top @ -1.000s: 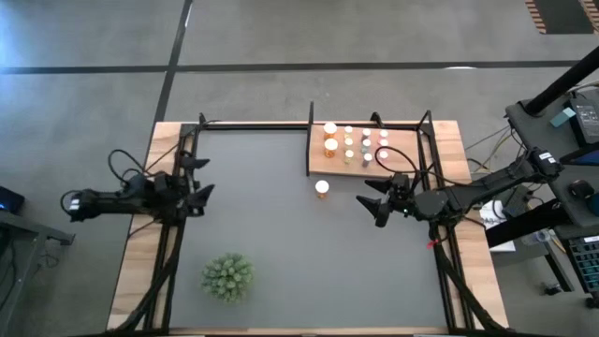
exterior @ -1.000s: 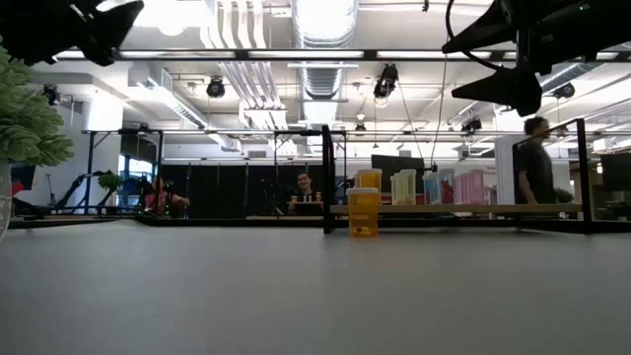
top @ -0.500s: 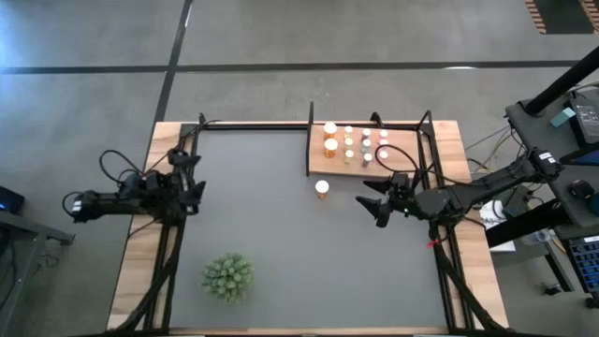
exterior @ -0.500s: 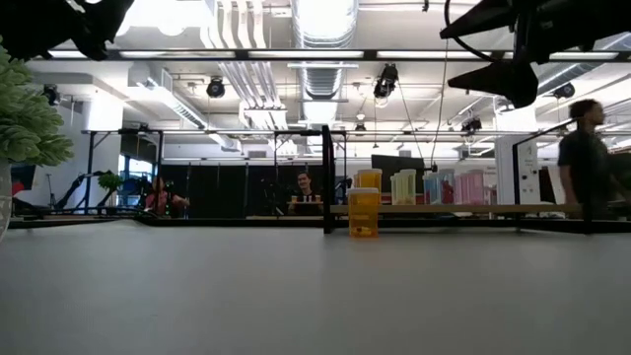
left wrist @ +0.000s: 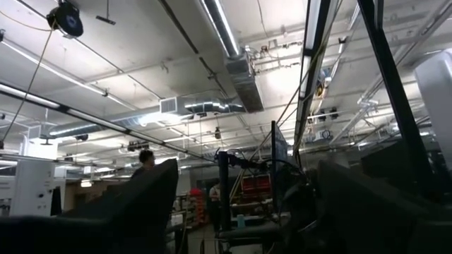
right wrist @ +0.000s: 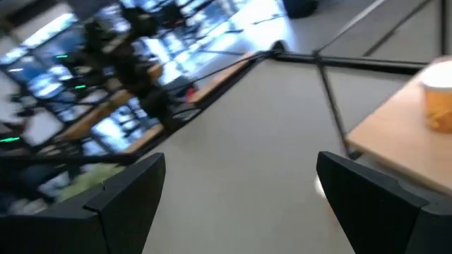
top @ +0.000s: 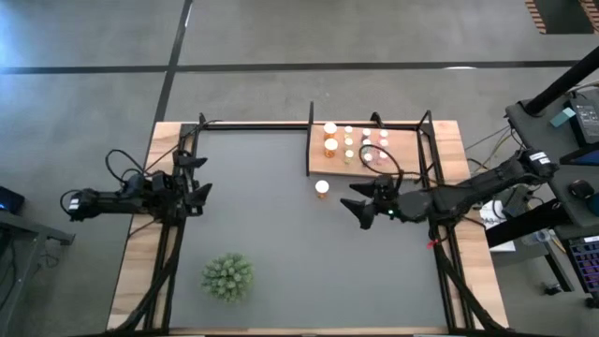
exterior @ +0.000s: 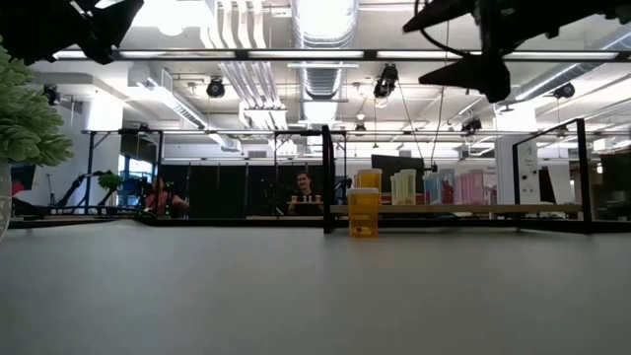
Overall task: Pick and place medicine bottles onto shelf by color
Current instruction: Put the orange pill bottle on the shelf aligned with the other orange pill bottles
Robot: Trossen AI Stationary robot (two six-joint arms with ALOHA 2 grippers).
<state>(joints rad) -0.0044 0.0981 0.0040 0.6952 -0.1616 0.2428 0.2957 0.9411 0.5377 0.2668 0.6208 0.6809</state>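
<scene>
- The right gripper is hanging above the dark grey mat, near the front edge of the shelf, and its 2 fingers are standing wide apart with nothing between them.
- 1 orange medicine bottle with a white cap is standing alone on the mat, just beside this gripper and just in front of the shelf.
- Nothing is lying between the gripper and this bottle.
- The shelf is sitting at the far right part of the table, and the other medicine bottles are standing on it in rows, orange ones at the left end.
- A black frame post is rising at the shelf's left end, close to the lone bottle.
- The left gripper is waiting at the left edge of the mat, also spread apart and empty.
- A green spiky plant is standing near the front left, well apart from both grippers.
</scene>
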